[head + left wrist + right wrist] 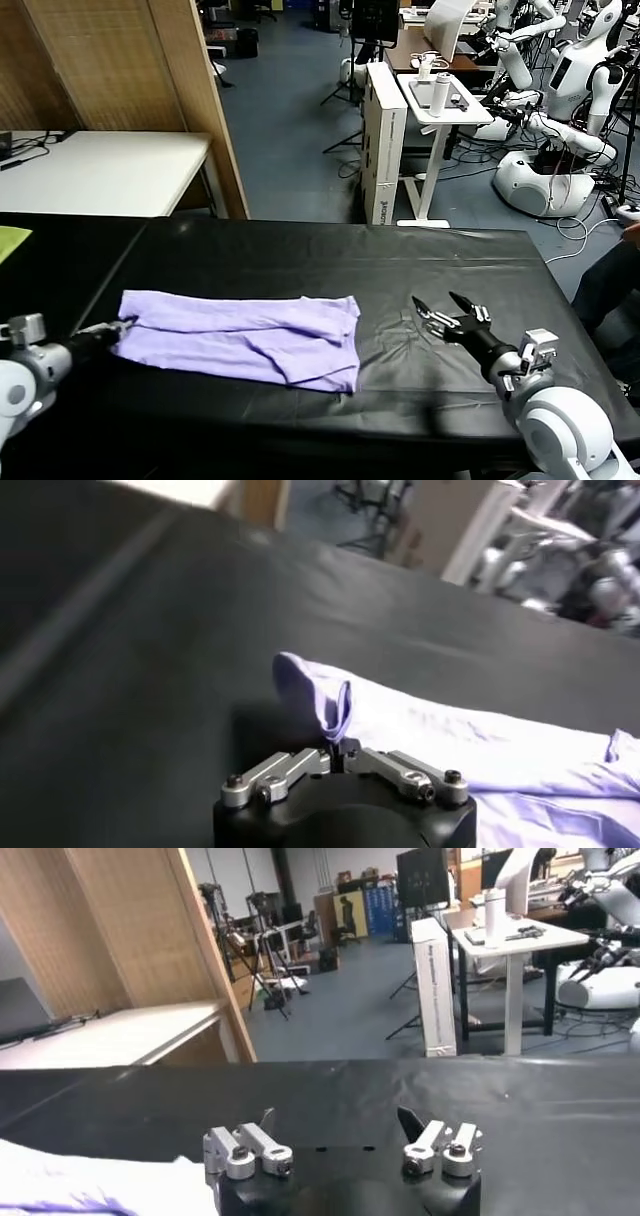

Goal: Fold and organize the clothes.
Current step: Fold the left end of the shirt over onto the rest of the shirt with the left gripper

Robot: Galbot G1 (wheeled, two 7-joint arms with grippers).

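The lavender T-shirt (245, 338) lies folded into a long band on the black table (330, 260), left of middle. My left gripper (122, 326) is at the shirt's left end and is shut on a pinched-up fold of its edge (335, 708). The shirt spreads away from that gripper (338, 745) in the left wrist view. My right gripper (444, 308) is open and empty, just above the table to the right of the shirt's right end. Its own view shows the spread jaws (340, 1121) and a bit of the shirt (90, 1183) off to one side.
A yellow-green item (12, 238) lies at the table's far left edge. Beyond the table stand a white table (100, 170), a wooden partition (130, 70), a white rolling stand (440, 110) and other robots (560, 120). The table's front edge is some way from both grippers.
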